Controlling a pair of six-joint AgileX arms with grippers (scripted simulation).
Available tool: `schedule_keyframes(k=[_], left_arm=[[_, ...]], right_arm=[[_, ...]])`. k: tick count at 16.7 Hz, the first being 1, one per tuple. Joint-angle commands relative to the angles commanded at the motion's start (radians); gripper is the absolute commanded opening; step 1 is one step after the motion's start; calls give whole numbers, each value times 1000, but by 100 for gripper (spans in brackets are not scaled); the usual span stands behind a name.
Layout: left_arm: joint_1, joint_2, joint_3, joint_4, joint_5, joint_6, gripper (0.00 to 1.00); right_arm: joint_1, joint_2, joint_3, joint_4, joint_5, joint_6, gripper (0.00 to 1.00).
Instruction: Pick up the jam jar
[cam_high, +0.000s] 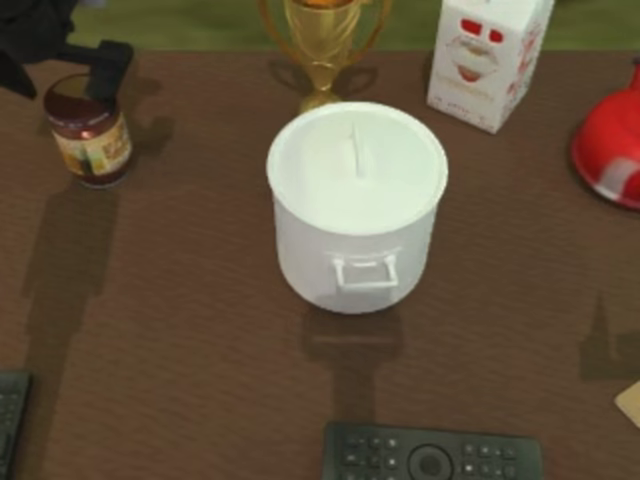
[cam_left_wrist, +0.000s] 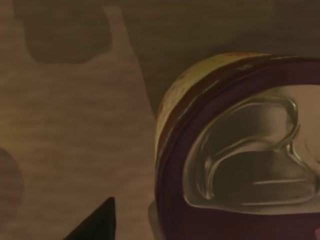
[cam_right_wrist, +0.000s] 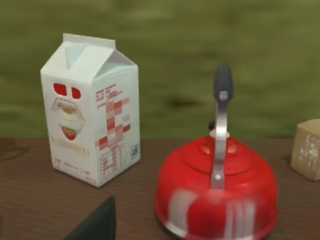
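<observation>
The jam jar, dark red with a maroon lid and a yellow-orange label, stands upright at the table's far left. My left gripper hangs open just over and behind it; one dark finger overlaps the lid's edge. In the left wrist view the jar's lid fills the picture close up, with one fingertip beside it and not touching. My right arm is out of the top view; its wrist view shows one fingertip above the table, holding nothing.
A white lidded pot stands mid-table, with a gold trophy behind it. A milk carton and a red kettle are at the far right. A remote lies at the front edge, another dark device at front left.
</observation>
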Motion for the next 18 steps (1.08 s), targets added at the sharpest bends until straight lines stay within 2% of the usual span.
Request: schedule_keyframes(k=[8,14,18], left_arm=[[-3,16,14,2,-3,0,100],[-3,48,-103,153,-4,-2,100],[-3,51,-111,161,-4,-2,100]], right_arm=[[0,0,0,0,0,0,100],[0,0,0,0,0,0,100],[0,0,0,0,0,0,100]])
